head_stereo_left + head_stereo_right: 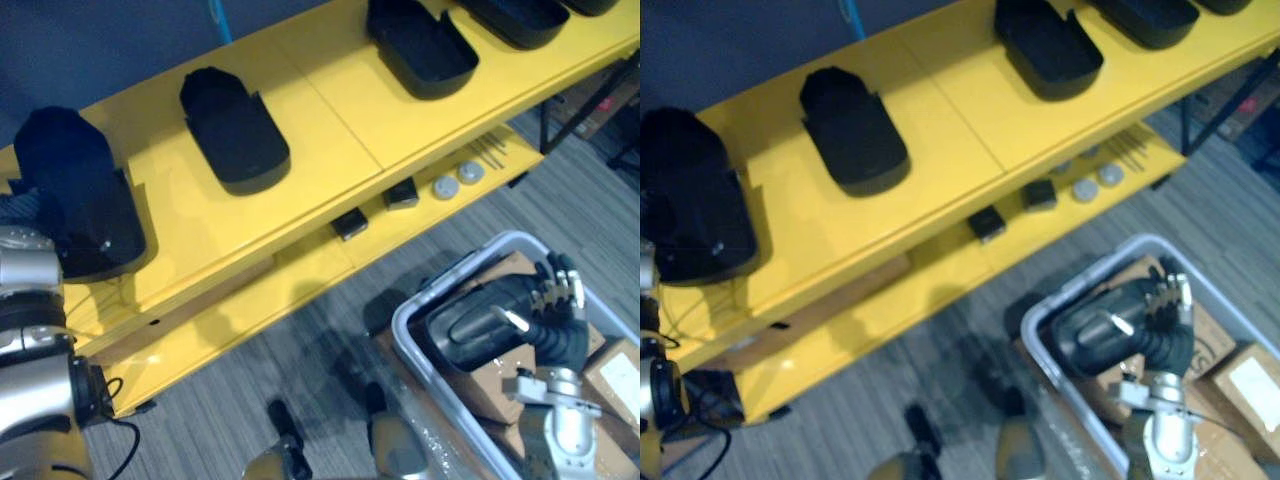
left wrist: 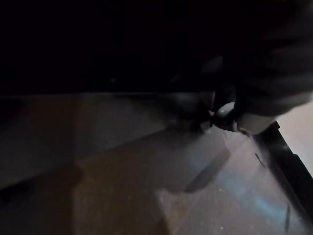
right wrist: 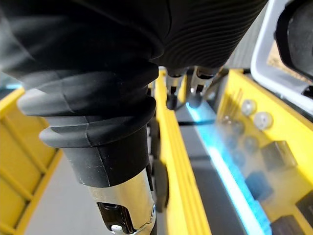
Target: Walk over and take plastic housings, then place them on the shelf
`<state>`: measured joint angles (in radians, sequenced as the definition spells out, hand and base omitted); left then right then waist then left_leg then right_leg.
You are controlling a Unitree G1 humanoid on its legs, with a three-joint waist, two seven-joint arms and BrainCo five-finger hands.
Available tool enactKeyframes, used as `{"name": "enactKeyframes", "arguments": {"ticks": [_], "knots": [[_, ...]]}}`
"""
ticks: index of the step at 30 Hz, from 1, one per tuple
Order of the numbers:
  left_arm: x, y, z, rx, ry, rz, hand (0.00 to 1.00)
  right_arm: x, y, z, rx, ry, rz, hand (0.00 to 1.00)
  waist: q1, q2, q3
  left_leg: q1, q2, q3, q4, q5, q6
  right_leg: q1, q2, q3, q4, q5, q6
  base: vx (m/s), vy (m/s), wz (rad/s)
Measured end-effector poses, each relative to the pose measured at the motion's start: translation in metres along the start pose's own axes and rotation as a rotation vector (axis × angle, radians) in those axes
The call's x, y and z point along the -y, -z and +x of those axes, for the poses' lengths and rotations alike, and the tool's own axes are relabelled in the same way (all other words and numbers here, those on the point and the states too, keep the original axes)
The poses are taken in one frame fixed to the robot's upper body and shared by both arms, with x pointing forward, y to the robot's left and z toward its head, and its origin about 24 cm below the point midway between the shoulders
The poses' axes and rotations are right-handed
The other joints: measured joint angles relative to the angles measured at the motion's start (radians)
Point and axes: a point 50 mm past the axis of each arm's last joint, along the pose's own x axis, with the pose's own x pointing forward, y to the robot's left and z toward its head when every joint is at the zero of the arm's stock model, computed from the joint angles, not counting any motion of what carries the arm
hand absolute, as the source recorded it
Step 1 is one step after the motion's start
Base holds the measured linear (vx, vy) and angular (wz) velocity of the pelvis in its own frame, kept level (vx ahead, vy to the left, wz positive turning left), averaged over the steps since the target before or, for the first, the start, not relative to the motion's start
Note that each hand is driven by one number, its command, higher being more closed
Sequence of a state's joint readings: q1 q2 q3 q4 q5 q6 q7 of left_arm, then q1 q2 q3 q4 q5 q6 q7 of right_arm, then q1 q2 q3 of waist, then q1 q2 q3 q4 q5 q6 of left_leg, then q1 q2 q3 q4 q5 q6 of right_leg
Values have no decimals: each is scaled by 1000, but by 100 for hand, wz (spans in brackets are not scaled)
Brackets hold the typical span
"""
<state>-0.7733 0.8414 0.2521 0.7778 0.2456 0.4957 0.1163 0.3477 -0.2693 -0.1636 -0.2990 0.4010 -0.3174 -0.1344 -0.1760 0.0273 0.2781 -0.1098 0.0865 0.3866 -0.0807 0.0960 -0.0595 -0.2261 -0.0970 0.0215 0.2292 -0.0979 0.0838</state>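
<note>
Housing (image 1: 468, 338) in bin (image 1: 401, 335); right hand (image 1: 556, 308) laid against it, forearm nearly level, grasp unclear.

Room light comes from overhead and sits pretty even on the shelf (image 1: 330, 120), with a soft sheen on top. The housings (image 1: 235, 130) throw short, soft shadows. Around the left hand (image 2: 264, 93) it's nearly black. Past the right hand (image 3: 190, 93) there's a bright glare streak.

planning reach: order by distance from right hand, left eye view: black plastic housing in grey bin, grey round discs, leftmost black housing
1. Black plastic housing, in grey bin by right hand.
2. Grey round discs, lower shelf.
3. Leftmost black housing, far left.
</note>
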Motion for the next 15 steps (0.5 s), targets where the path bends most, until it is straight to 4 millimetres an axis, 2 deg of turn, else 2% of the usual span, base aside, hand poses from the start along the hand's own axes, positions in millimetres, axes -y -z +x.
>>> {"name": "enactKeyframes", "arguments": {"ticks": [4, 5, 15], "knots": [[-6, 0, 1, 14, -17, 6, 100, 1, 1, 0, -7, 5, 12, 0, -3, -3, 9, -20, 0, -20, 0, 4, -1, -6, -2, -19, -6, 0, 0, 9, -4, 13], [-7, -1, 1, 21, -25, 3, 0, 1, 0, 2, -7, 0, 10, 0, 0, -3, 9, -23, 0, -21, 0, 4, -1, -8, -1, -19, -6, 0, 0, 38, 2, 9], [-14, -6, 1, 72, -116, -47, 0, -3, -7, 13, 28, -35, 20, 0, -2, -30, 36, -33, 1, 7, 0, 3, -2, -33, -4, 10, -4, 0, 0, 7, 6, -7]]}}
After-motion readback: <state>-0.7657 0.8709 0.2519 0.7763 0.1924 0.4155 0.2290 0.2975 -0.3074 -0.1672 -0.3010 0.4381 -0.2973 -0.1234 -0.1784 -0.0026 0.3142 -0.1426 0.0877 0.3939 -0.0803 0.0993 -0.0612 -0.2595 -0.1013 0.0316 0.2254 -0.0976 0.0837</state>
